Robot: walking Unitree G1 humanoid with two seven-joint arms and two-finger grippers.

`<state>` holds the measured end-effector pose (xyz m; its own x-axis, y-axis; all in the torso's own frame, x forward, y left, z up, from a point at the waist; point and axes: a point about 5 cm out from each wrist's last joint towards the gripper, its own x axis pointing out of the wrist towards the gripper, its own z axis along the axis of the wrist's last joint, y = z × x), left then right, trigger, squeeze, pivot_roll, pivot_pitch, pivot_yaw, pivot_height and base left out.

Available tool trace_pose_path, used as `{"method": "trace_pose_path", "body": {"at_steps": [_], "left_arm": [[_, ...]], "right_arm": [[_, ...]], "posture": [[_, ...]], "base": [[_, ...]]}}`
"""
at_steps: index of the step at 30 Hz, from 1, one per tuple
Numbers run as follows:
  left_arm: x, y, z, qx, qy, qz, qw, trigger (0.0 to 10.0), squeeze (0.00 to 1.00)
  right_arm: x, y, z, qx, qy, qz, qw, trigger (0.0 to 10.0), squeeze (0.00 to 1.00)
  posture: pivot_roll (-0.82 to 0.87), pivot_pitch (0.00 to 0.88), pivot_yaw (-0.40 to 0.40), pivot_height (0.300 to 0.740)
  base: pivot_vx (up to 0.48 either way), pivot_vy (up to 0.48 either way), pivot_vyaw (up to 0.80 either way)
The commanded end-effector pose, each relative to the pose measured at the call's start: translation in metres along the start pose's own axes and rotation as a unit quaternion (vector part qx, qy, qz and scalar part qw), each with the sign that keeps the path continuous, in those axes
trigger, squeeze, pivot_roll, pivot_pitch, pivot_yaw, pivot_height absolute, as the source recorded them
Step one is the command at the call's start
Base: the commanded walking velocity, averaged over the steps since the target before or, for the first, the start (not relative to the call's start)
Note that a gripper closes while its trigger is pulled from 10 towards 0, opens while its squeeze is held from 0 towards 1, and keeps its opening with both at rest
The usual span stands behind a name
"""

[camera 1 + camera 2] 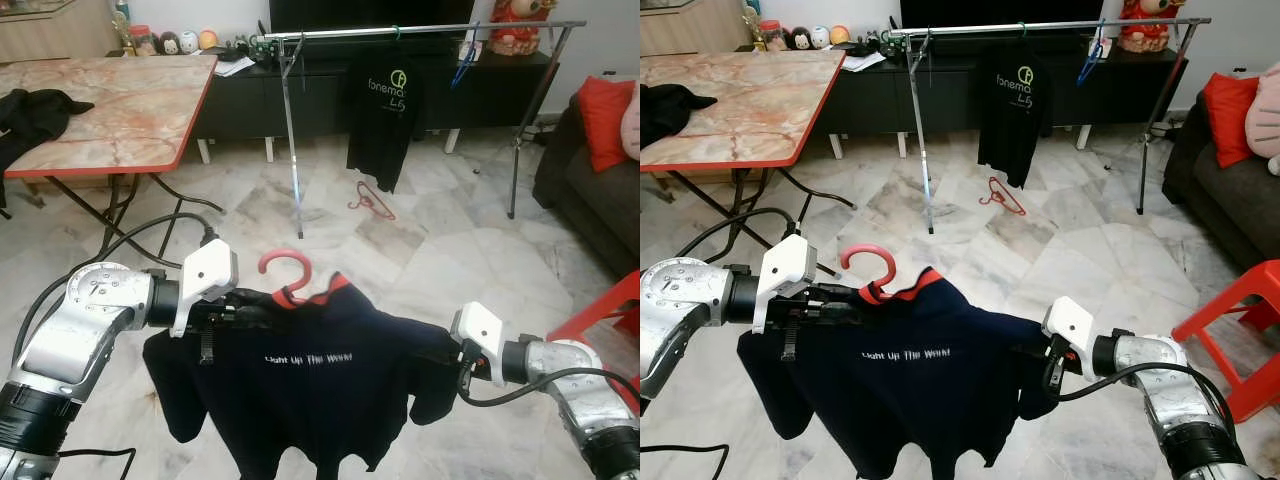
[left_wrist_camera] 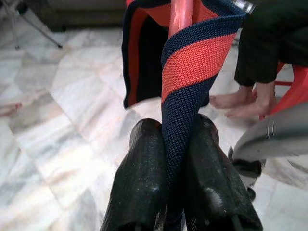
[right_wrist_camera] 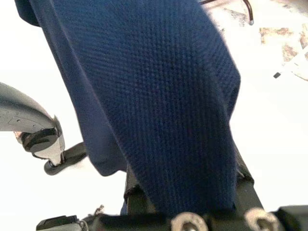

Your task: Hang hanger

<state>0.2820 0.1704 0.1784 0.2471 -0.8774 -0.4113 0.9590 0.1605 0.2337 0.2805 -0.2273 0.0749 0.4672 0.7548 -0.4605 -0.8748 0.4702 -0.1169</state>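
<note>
Marble floor (image 1: 420, 250) stretches ahead of me to a metal clothes rail (image 1: 430, 30) at the far side, where a black t-shirt (image 1: 382, 115) hangs and a blue hanger (image 1: 463, 62) dangles to its right; a red hanger (image 1: 370, 200) lies on the floor just beneath that shirt. At far left I see a tabletop (image 1: 130, 100) with a red edge and a dark garment (image 1: 30, 110) draped over its left side, and at right a dark sofa (image 1: 590, 190) with a red cushion (image 1: 605, 115). Near me, a navy polo shirt (image 1: 310, 385) on a pink hanger (image 1: 285, 272) is held up between my two arms, the hook standing above the red-trimmed collar. My left tool (image 2: 175, 168) is pinching the striped collar band between its fingers (image 2: 144, 178), right at the hanger's neck. My right tool (image 1: 450, 365) is closed on the shirt's right shoulder edge, navy fabric pinched between its fingers. In the left wrist view a person's bare feet (image 2: 243, 103) rest on the floor beside a red chair (image 1: 600, 315).
</note>
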Motion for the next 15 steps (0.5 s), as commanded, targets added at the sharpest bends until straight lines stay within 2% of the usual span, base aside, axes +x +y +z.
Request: {"method": "trace_pose_path", "body": {"at_steps": [1, 5, 6, 8, 12, 15], "left_arm": [[-0.003, 0.002, -0.003, 0.012, 0.019, 0.012, 1.000, 10.0, 0.00], [-0.004, 0.008, -0.015, 0.017, 0.047, 0.050, 0.997, 10.0, 0.00], [-0.003, 0.013, -0.020, 0.017, 0.057, 0.085, 0.995, 10.0, 0.00], [-0.003, 0.018, -0.024, 0.019, 0.063, 0.114, 0.991, 10.0, 0.00], [-0.005, 0.023, -0.028, 0.010, 0.054, 0.148, 0.987, 10.0, 0.00], [-0.006, 0.031, -0.031, 0.016, 0.051, 0.197, 0.979, 10.0, 0.00]], "right_arm": [[-0.004, -0.007, 0.006, -0.016, -0.004, -0.012, 1.000, 0.0, 0.00], [-0.006, -0.009, 0.008, -0.020, -0.005, -0.018, 1.000, 0.0, 0.00], [-0.006, -0.009, 0.009, -0.023, -0.004, -0.019, 1.000, 0.0, 0.00], [-0.005, -0.009, 0.009, -0.024, -0.004, -0.019, 1.000, 0.0, 0.00], [-0.006, -0.008, 0.007, -0.032, 0.004, -0.018, 0.999, 0.0, 0.00], [-0.008, -0.008, 0.007, -0.033, 0.006, -0.019, 0.999, 0.0, 0.00]], "posture": [[-0.02, 0.000, -0.022, 0.740], [-0.02, 0.000, -0.021, 0.740], [-0.02, 0.000, -0.020, 0.740], [-0.02, 0.000, -0.020, 0.740], [-0.02, 0.000, -0.022, 0.740], [-0.03, 0.000, -0.020, 0.740]], "base": [[0.000, 0.000, 0.00], [0.000, 0.000, 0.00], [0.000, 0.000, 0.00], [0.000, 0.000, 0.00], [0.000, 0.000, 0.00], [0.000, 0.000, 0.00]]}}
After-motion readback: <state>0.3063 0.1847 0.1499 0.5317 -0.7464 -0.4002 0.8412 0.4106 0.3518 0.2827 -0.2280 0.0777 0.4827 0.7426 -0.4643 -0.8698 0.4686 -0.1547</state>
